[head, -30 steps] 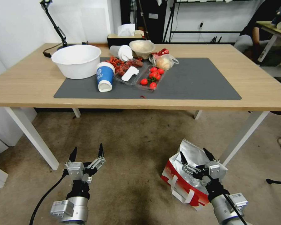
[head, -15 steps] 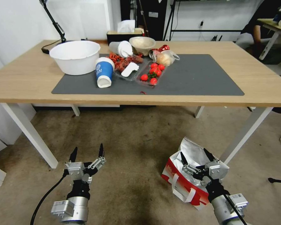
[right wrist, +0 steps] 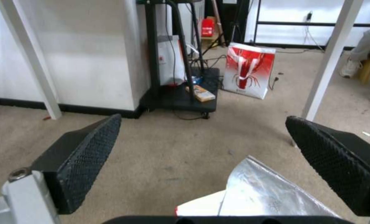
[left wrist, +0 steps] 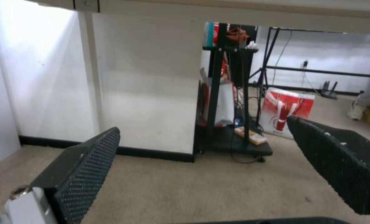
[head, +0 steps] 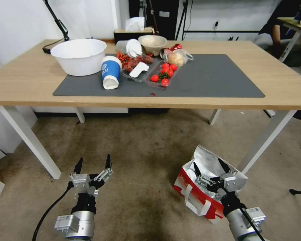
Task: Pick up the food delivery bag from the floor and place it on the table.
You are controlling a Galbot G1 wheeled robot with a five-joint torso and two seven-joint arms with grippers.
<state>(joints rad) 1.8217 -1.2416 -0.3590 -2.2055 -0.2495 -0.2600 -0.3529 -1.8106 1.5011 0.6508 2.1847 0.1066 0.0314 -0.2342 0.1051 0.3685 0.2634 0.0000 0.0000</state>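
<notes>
The food delivery bag (head: 204,187) is sitting on the floor (head: 140,147) beside the table (head: 284,87) leg, the right gripper (head: 209,167) hovering wide open over its foil mouth, the left gripper (head: 93,162) hanging open, well apart.

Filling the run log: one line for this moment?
right gripper: open above food delivery bag | bag: on floor | left gripper: open, idle

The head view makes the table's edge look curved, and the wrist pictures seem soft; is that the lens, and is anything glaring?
Head view: wide-lens bending bows the table edge; a dark patch on the floor. Left wrist view: soft throughout, the white wall washed out, fingers large and close. Right wrist view: the food delivery bag foil shines pale.
</notes>
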